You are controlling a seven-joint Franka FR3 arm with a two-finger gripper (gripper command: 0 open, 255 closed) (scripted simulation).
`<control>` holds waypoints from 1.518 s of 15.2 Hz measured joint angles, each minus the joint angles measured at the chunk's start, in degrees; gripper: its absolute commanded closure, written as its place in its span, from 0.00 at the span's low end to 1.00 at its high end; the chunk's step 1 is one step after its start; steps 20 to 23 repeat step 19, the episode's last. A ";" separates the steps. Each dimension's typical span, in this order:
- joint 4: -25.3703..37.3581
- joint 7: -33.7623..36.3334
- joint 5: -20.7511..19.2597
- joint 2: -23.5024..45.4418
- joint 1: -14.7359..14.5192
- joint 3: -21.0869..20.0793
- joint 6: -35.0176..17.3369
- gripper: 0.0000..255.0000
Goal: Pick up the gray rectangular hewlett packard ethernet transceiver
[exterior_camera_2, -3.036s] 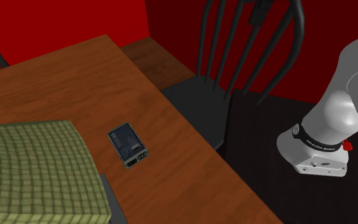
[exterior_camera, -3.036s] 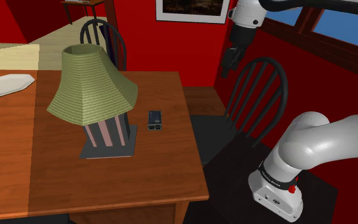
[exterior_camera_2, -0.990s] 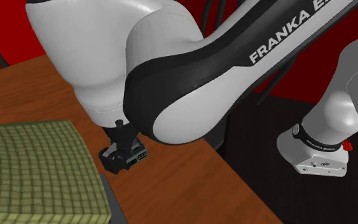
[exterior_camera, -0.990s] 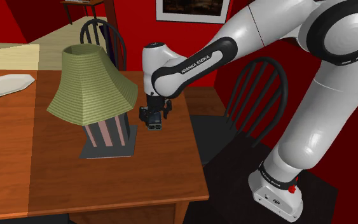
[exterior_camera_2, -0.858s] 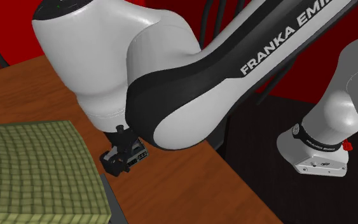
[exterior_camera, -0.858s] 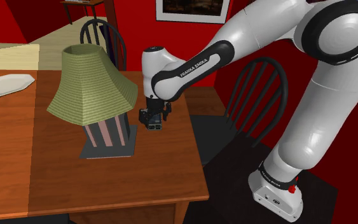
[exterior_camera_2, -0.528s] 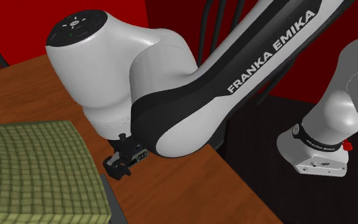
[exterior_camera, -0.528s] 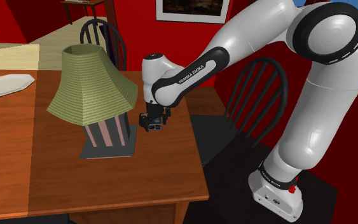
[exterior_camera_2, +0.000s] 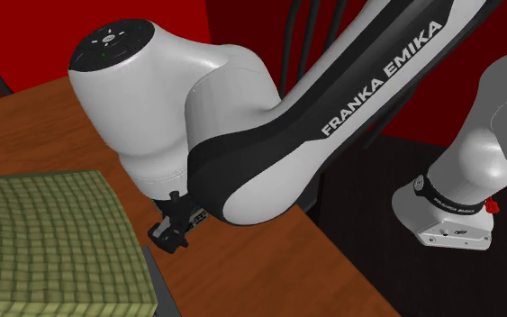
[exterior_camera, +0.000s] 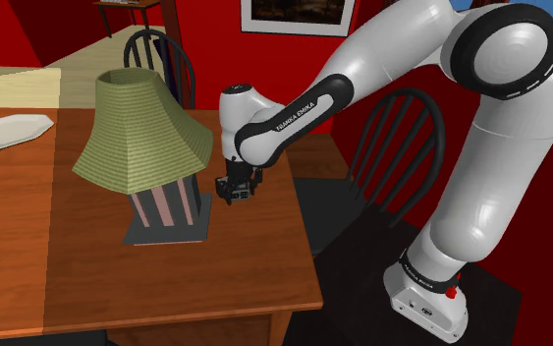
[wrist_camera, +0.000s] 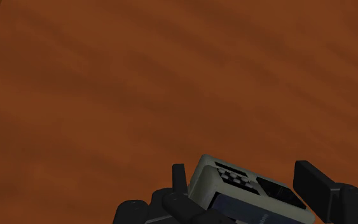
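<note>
Ethernet transceiver (wrist_camera: 234,188) clamped in closed gripper (wrist_camera: 242,175) (grey casing, tilted); brown worktop (wrist_camera: 171,76) beneath gripper; green-shaded lamp (exterior_camera: 151,128) just beside gripper.

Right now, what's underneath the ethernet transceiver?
Brown wooden table lies beneath the transceiver, clasped in the tool. Its underside is hidden by the tool, so contact with the table cannot be seen.

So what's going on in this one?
The white Franka arm reaches over the wooden table, and its tool is shut on the small grey transceiver, close beside the green-shaded lamp. Whether the transceiver is off the tabletop yet cannot be told.
</note>
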State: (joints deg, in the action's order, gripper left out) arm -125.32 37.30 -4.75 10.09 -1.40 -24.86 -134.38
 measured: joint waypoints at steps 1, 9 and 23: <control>-0.01 0.00 0.00 -0.01 0.00 0.00 -0.02 1.00; 1.04 -1.13 1.59 -2.49 0.38 -0.35 3.33 1.00; 4.29 -2.79 4.05 -6.76 0.79 -0.63 10.42 1.00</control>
